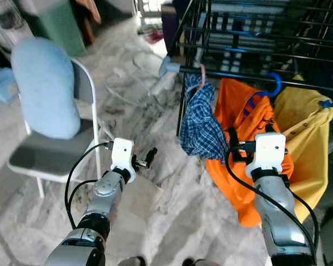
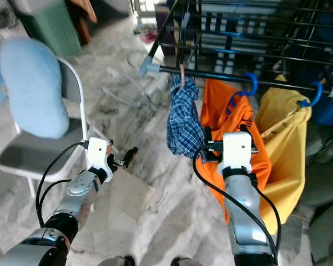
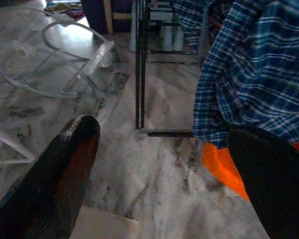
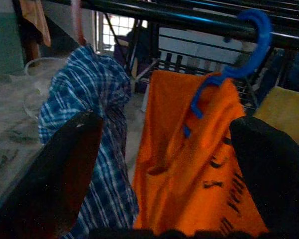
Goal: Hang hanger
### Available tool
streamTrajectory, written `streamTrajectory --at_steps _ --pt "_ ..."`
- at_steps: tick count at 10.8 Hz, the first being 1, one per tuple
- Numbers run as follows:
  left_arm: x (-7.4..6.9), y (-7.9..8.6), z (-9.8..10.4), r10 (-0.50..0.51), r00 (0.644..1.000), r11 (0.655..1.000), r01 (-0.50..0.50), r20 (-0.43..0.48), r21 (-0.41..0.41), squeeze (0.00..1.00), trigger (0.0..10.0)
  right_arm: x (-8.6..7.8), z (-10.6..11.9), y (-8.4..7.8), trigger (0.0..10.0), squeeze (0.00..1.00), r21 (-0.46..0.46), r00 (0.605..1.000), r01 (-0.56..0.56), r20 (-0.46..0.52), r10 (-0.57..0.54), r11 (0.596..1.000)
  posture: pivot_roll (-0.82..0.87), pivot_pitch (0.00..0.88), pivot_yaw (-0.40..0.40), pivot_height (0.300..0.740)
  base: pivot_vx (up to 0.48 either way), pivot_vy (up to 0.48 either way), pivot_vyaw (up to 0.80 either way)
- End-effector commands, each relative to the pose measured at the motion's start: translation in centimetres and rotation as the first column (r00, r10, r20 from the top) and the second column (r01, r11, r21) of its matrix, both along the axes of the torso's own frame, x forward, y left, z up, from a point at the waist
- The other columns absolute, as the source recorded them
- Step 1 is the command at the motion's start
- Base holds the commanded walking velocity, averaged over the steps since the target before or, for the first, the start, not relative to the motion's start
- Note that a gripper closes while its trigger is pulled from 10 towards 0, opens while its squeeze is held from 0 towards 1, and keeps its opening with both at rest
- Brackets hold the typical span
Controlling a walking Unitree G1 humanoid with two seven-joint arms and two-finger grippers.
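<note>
A black drying rack [image 1: 250, 33] carries three hung garments on its front bar [image 1: 233, 73]. A blue plaid shirt [image 1: 201, 119] hangs from a pink hanger hook [image 4: 77, 20]. Beside it are an orange shirt [image 1: 238, 119] on a blue hanger [image 4: 249, 47] and a yellow shirt [image 1: 308, 133] on another blue hook. My right gripper [image 1: 250, 149] is raised in front of the orange shirt, open, with nothing between its fingers [image 4: 60, 169]. My left gripper [image 1: 146, 159] is held low over the floor, left of the plaid shirt, also open and holding nothing.
A grey folding chair [image 1: 50, 152] with a light blue cushion [image 1: 44, 88] stands at my left. A flat beige board [image 1: 141, 199] lies on the marble floor below my left arm. White wire hoops [image 3: 55, 59] lie on the floor beyond. A green bin [image 1: 58, 22] stands far left.
</note>
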State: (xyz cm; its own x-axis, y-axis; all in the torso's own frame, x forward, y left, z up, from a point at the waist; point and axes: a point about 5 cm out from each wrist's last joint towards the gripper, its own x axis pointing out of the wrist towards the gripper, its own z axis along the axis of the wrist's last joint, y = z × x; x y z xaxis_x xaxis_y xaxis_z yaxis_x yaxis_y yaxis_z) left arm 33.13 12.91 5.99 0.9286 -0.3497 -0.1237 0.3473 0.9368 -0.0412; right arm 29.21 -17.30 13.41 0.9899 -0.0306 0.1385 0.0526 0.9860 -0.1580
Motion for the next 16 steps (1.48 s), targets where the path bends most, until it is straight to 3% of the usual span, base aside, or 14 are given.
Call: streamTrajectory --at_steps 1,8,11,16 --pt "0.1 0.4 0.2 0.008 1.000 1.000 -0.008 0.002 -0.010 0.00 10.0 0.2 0.2 0.0 10.0 0.00 0.011 1.000 -0.002 0.005 0.002 1.000 -0.18 0.124 0.060 0.740 0.240 0.000 0.00" --pt "-0.4 -0.3 -0.6 -0.042 0.999 0.999 0.042 -0.030 -0.013 0.00 10.0 -0.2 0.2 -0.3 10.0 0.00 -0.002 1.000 0.018 0.009 -0.018 1.000 -0.19 0.132 0.076 0.740 0.000 0.000 -0.11" --pt "-0.8 -0.4 -0.8 -0.060 0.998 0.998 0.059 -0.026 -0.015 0.00 10.0 -0.1 0.1 -0.5 10.0 0.00 -0.004 1.000 0.028 0.002 -0.028 1.000 -0.18 0.138 0.070 0.740 0.000 0.000 -0.80" --pt "-1.3 -0.8 -1.4 -0.086 0.996 0.996 0.085 -0.038 -0.026 0.00 10.0 -0.2 -0.1 -0.3 10.0 0.00 -0.011 1.000 0.020 -0.017 -0.020 1.000 -0.19 0.141 0.064 0.740 0.278 0.000 -0.42"
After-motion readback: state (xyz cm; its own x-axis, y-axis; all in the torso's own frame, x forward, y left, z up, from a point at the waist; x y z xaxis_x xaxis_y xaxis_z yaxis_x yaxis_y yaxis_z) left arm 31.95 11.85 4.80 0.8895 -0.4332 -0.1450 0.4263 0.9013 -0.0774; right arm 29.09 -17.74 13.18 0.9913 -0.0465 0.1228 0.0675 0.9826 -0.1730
